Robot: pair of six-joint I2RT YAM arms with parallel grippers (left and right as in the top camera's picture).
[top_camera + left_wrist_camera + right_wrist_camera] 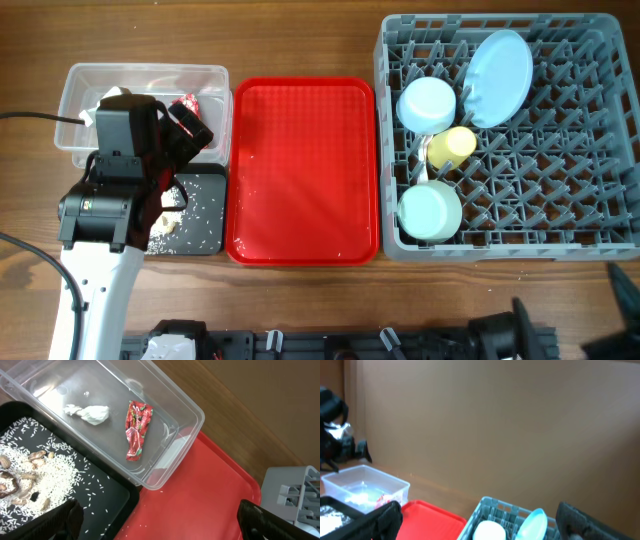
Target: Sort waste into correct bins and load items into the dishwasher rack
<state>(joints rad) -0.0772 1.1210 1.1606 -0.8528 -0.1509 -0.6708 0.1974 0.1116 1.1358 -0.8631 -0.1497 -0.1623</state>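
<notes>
The clear tub (80, 85) holds the red wrapper (137, 427) and the white tissue wad (90, 413). The black tray (205, 235) holds rice scraps (45, 472) with brown bits. My left gripper (160, 522) is open and empty, above the clear tub's right side by the red serving tray (300, 170). The grey rack (520, 200) holds the light blue plate (498, 65), yellow cup (452, 146), pale blue-white bowl (427, 103) and pale green bowl (430, 210). My right gripper (480, 527) is open and empty, raised in front of the rack. The fork and spoon are hard to make out.
A few rice grains lie on the red serving tray (210, 485). Cables run along the table's left side (25, 115). The rack's right half has free pegs. The right gripper shows at the bottom right (625, 290).
</notes>
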